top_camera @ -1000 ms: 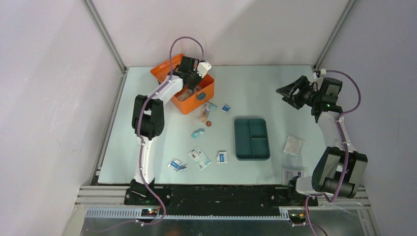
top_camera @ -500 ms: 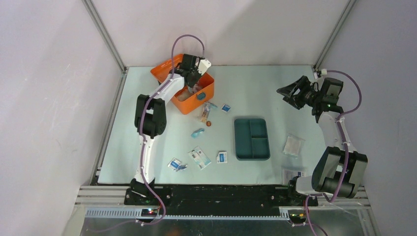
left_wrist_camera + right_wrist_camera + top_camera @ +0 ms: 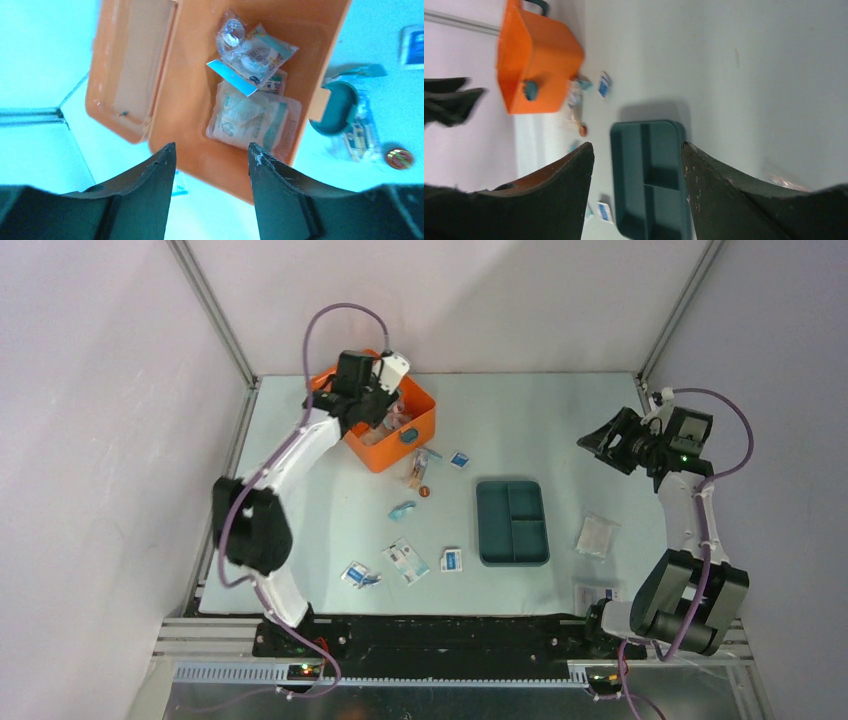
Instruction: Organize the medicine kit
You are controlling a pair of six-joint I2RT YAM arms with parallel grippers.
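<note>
Judging the kit (image 3: 382, 448) light, stiff and slick-walled, we would pinch its thin rim near a corner; left gripper (image 3: 211, 146) and right gripper (image 3: 636, 145) both hang jaws apart, empty.

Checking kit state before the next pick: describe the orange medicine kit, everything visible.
The medicine kit is a glossy orange plastic box with rounded corners, standing open at the far left of the table, turned askew. Its hinged lid lies folded back. A teal latch sits on the front wall. Several clear sealed packets lie inside.
</note>
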